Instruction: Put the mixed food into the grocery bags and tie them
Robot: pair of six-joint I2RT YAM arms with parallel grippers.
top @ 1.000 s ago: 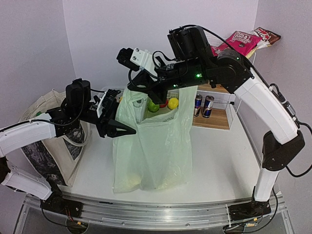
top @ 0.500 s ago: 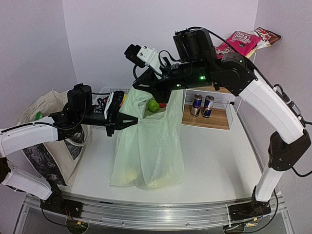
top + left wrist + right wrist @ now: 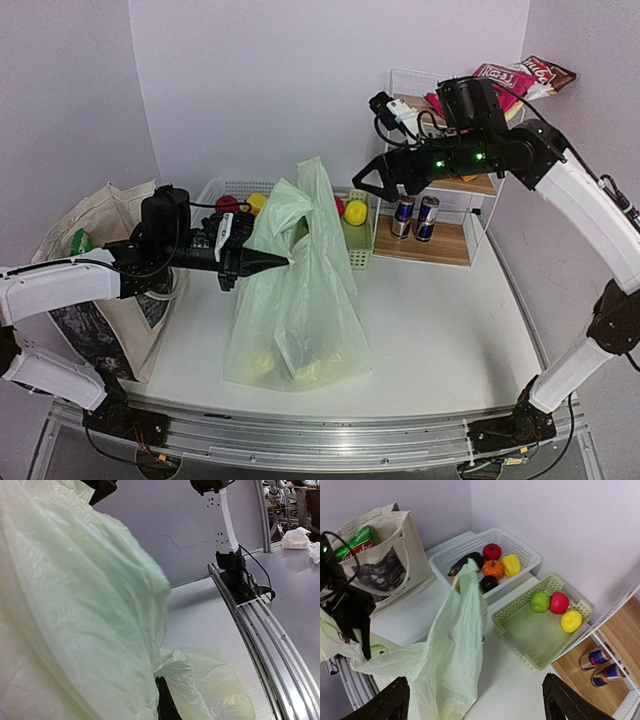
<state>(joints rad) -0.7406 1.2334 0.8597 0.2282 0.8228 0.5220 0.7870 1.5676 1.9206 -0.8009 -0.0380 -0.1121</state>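
Withdrawn from the plastic bag (image 3: pixel 300 310), the right claw (image 3: pixel 368 183) is seen spread wide and empty, up to its right. The bag is stood on the bench (image 3: pixel 440 320), a fold of it pinched in the closed left claw (image 3: pixel 272 262). Should that thin film slip or tear, a slump and spill are judged likely. Yellowish shapes are glimpsed inside; a green packet (image 3: pixel 355 542) is kept in the tote (image 3: pixel 400 530) to its left, produce (image 3: pixel 492 567) in the white basket (image 3: pixel 526 550) and green basket (image 3: pixel 517 630) behind.

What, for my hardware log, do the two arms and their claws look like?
The left arm and right arm have white shell links and black joints. The left claw and right claw are black and tapered. Behind the right one sit green lights, looping black cables and a black camera on a white bracket.
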